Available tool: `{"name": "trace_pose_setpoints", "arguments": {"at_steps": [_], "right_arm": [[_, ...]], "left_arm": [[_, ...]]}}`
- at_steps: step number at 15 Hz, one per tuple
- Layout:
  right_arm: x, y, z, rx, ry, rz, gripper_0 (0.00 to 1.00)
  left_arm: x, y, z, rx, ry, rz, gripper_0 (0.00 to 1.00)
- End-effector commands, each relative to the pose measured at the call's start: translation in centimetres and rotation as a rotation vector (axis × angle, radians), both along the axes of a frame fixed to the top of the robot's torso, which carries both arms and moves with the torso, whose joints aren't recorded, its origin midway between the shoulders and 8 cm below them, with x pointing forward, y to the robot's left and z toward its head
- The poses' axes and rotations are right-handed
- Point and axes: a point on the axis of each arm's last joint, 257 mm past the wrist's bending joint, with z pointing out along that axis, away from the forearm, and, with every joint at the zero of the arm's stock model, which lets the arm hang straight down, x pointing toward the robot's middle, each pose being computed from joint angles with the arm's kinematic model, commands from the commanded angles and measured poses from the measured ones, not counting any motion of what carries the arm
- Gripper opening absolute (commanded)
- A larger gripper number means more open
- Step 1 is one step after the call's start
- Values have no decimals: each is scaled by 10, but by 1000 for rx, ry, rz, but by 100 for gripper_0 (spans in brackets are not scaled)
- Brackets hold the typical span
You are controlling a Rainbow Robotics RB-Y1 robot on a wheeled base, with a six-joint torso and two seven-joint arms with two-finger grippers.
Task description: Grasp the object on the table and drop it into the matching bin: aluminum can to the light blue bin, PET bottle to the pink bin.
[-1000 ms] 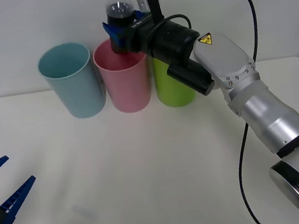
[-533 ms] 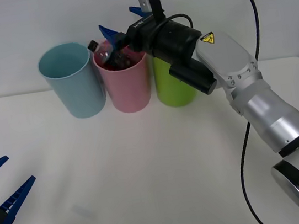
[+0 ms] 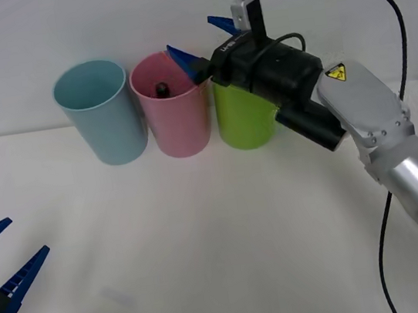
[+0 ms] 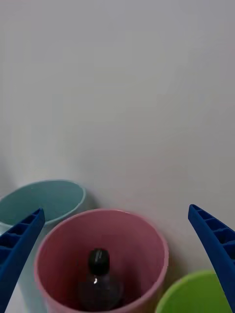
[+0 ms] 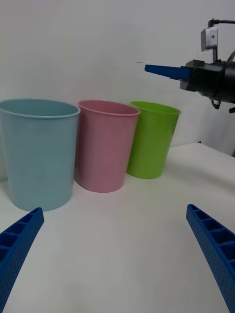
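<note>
Front view: the PET bottle point(image 3: 161, 90) sits down inside the pink bin point(image 3: 175, 122), black cap showing, between the light blue bin point(image 3: 102, 113) and the lime green bin point(image 3: 242, 117) in the upper middle of the frame, while the right gripper point(image 3: 202, 42) hangs above the pink and green rims with jaws wide and empty, and the left gripper point(image 3: 3, 255) waits at lower left over the tabletop point(image 3: 205, 242), jaws also spread. Right wrist view: the bottle point(image 4: 99, 281) stands inside the pink bin point(image 4: 147, 244) at bottom centre, blue fingers point(image 4: 215, 244) far apart on either side. Left wrist view: three bins in a row at mid-left, pink bin point(image 5: 103, 146) in the middle, right gripper point(image 5: 164, 71) at upper right.
</note>
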Motion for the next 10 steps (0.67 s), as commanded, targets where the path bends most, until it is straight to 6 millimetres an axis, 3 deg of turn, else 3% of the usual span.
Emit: {"name": "trace_pose_setpoints", "arguments": {"at_steps": [1,10], "right_arm": [[-26,-25,-12,-18,-10,0,100],[-120,-107,-69,-82,33,-50,100]], "left_arm": [[0,0,0,0,0,0,100],[0,0,0,0,0,0,100]]}}
